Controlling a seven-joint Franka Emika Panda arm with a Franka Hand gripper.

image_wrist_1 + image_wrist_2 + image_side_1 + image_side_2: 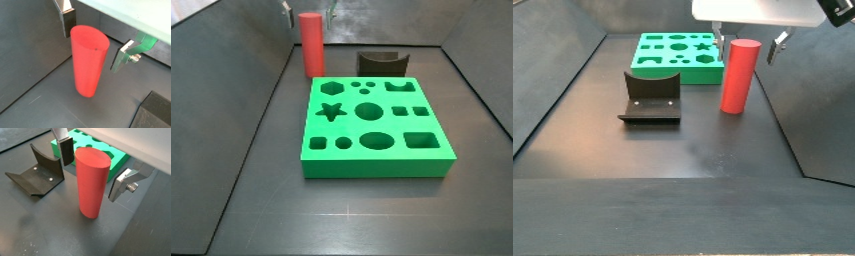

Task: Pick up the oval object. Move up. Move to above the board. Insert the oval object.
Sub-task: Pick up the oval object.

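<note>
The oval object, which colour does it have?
The oval object is plain red, clearest in a wrist view, standing between the open gripper fingers.

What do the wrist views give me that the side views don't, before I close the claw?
Only the wrist views show up close the claw open, its fingers on either side of the oval object's top, apart from it. Only the side views show the whole board with its shaped holes, and that the oval object stands upright on the floor beside the fixture. Both show the red oval object standing, not yet lifted.
</note>
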